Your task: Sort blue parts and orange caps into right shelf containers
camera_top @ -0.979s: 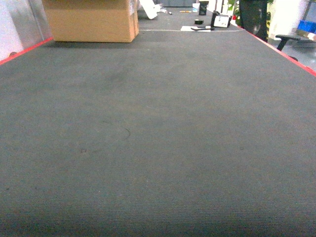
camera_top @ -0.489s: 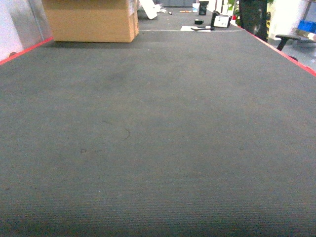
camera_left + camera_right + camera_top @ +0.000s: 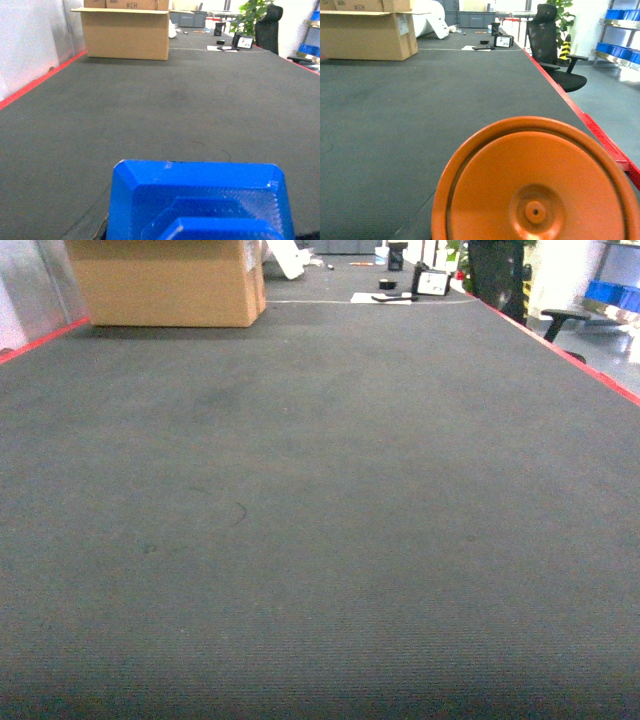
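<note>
Blue part [image 3: 197, 200] carried at left wrist, orange cap [image 3: 536, 182] at right; fingers closed on both. Shelf crates [image 3: 620, 50] at 2 o'clock: base to be turned right, loads kept level.

— What fills your right wrist view?
— A round orange plastic cap [image 3: 535, 190], close up, over the dark grey ribbed table mat [image 3: 395, 100] with its red edge strip [image 3: 600, 135].
— Farther off?
— A brown cardboard box [image 3: 367, 29] far left, a black office chair [image 3: 550, 45], and blue shelf bins [image 3: 620, 50] on the right.
</note>
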